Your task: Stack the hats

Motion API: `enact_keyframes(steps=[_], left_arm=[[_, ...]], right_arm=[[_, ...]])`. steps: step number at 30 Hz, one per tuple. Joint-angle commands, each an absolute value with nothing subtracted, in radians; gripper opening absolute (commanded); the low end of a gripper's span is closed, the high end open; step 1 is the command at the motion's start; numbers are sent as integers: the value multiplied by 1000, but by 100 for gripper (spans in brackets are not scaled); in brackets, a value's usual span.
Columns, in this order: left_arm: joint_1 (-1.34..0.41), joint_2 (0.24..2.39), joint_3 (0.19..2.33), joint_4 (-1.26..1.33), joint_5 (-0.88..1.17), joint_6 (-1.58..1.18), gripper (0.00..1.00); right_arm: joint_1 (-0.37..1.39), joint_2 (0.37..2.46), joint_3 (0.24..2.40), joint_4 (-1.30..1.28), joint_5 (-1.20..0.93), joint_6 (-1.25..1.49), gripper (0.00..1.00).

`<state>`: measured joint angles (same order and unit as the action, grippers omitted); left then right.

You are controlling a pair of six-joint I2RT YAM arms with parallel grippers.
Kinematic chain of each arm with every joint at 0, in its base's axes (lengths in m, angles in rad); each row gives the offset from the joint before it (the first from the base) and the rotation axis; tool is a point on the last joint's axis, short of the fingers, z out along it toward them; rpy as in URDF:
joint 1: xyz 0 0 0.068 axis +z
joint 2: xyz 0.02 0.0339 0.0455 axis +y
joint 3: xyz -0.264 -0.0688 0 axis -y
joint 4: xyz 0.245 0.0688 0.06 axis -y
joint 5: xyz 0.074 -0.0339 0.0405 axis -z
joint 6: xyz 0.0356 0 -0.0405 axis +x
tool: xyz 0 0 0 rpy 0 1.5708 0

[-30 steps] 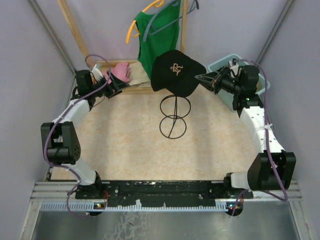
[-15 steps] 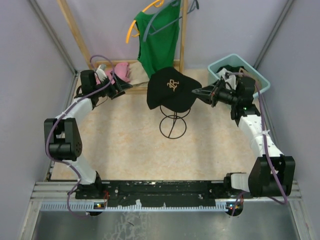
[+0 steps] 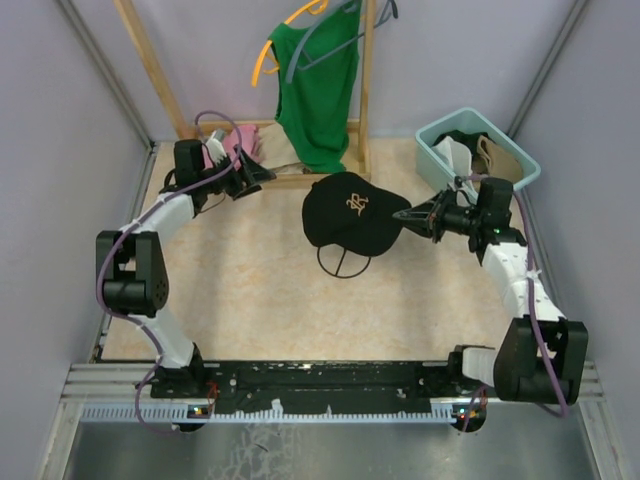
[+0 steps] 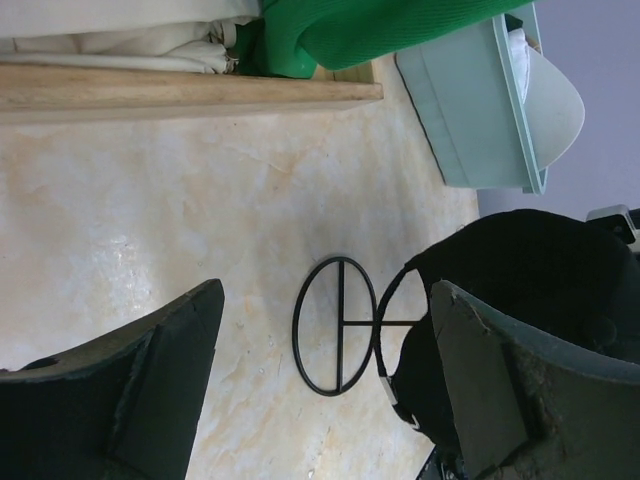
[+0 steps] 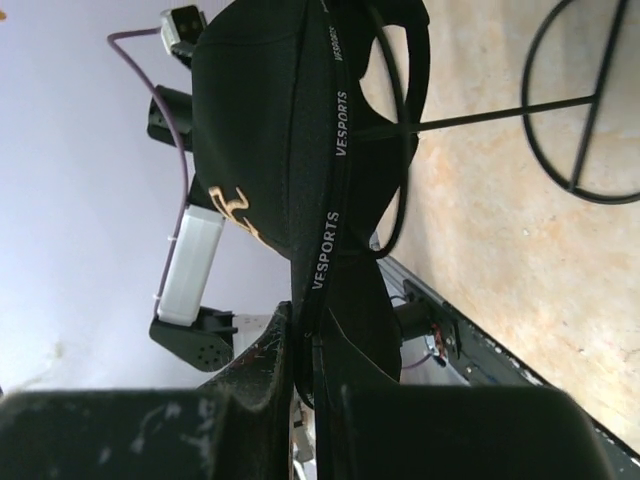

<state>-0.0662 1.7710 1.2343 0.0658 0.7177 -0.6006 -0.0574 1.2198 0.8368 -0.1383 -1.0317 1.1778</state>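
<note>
Mid-worktop point(image 3: 250, 290), the right claw point(image 3: 402, 216) is pressed together on the brim edge of the black cap with gold emblem point(image 3: 345, 215), which hangs over the wire stand point(image 4: 341, 320). The right wrist view shows the stand's upper loop inside the crown opening and the stem running down to the base ring, but I can't tell if the crown is bearing on the loop or just hovering around it. The left claw point(image 3: 258, 178) is spread wide with nothing in it, parked near the wooden rack base point(image 4: 190, 95) and well apart from the cap. The other hats are in the teal bin point(image 4: 470, 110) at far right: a white cap point(image 3: 452, 157), a tan cap point(image 3: 497, 155), and some dark fabric behind them that is probably the second black one. My read is that we're seating the first cap on the stand as the base of the stack, with three to go. Next move calls for lowering until the crown rests square on the loop, then letting go of the brim without dragging it sideways, since the stand looks light and could tip. After that the right arm is closest to the bin for the next pick. The left could steady the stand if it wobbles.
</note>
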Motion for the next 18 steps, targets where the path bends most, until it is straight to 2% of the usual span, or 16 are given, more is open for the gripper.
enact_keyframes(steps=[1, 6, 10, 14, 18], left_arm=[[-88, 1787, 1259, 61, 751, -571, 88], [-135, 1803, 1249, 58, 782, -557, 83], [-166, 1813, 1224, 55, 797, -550, 81], [-174, 1827, 1221, 20, 820, -536, 80], [-175, 1830, 1218, 7, 818, -524, 80]], right_arm=[[-98, 1227, 840, -275, -1047, 1018, 0], [-101, 1281, 862, -348, -1008, 898, 3], [-109, 1324, 897, -376, -987, 844, 11], [-114, 1373, 962, -455, -939, 748, 36], [-119, 1391, 1061, -525, -890, 673, 50]])
